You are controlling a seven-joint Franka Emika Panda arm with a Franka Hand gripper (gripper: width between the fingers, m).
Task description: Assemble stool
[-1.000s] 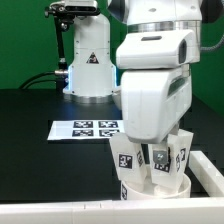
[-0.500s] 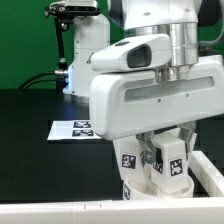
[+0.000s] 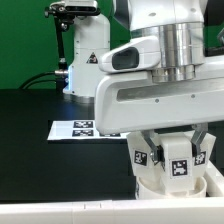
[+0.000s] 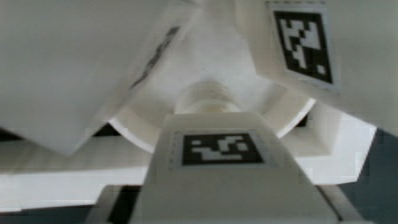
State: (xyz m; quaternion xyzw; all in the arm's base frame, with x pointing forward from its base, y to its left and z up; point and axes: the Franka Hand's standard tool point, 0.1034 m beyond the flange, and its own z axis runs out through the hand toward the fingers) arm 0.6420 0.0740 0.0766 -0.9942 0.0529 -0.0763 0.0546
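Legs (image 3: 170, 157) stand in the seat (image 3: 165, 186) — marker board (image 3: 82, 128) lies toward the exterior view's left.

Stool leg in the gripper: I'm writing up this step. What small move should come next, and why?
Probably keep turning the leg into the seat without releasing. The gripper is clamped on the upright leg, whose end meets the seat's socket in the wrist view; whether it is fully seated cannot be told.

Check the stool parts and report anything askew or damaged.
Nothing looks damaged. The legs stand on the seat leaning away from each other rather than straight up, which seems to be their design. The claw is down among them, gripping one.
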